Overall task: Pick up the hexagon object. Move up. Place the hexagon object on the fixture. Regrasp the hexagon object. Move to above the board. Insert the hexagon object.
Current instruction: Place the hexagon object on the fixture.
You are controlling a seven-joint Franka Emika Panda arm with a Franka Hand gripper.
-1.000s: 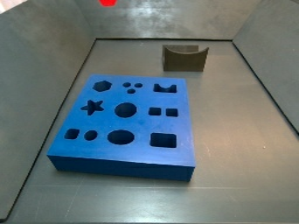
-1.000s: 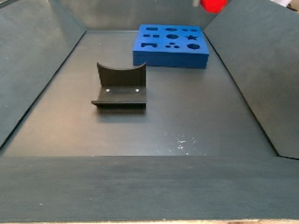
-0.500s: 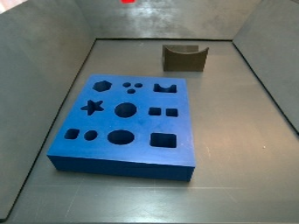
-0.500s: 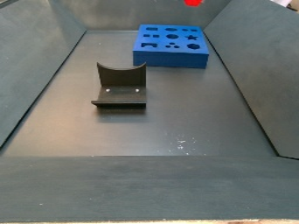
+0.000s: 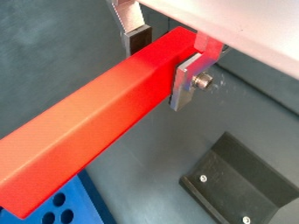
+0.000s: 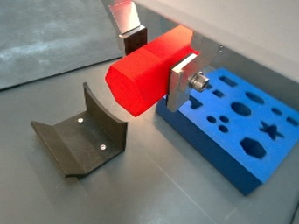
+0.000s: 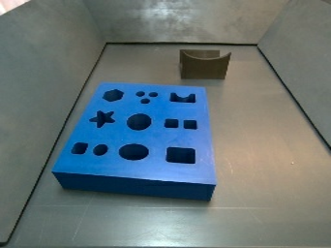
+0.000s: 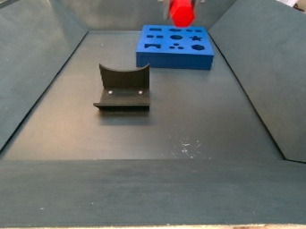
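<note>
in both wrist views the gripper (image 5: 163,54) is clamped on the hexagon object (image 5: 93,131), a bright red, flat-faceted peg held crosswise between a silver finger plate (image 5: 190,80) and a dark pad on its far side. in a wrist view the peg's blunt end (image 6: 142,74) faces the camera and its angled faces show the hexagonal section; the gripper (image 6: 158,59) there hangs in the air above the floor, with the fixture (image 6: 79,140) below on one side and the board (image 6: 239,122) on the other.

a side view catches only a sliver: the red hexagon object (image 8: 180,12) pokes down from the top edge, in the air over the far end of the board (image 8: 176,46), and the gripper itself is cut off out of frame. the fixture (image 8: 121,88) stands well apart from the board there, nearer the camera, its curved notch facing up.

the remaining side view shows no peg and no gripper at all, just the board (image 7: 142,131) flat on the grey floor with its hexagon, star, circle, square and crown holes all open, and the fixture (image 7: 204,63) well beyond its far end.

in a wrist view a corner of the blue board (image 5: 65,206) peeks under the peg's long end, and the fixture's dark base plate (image 5: 243,182) with two screws shows beside it.

no writing or brand mark can be read in any view.
</note>
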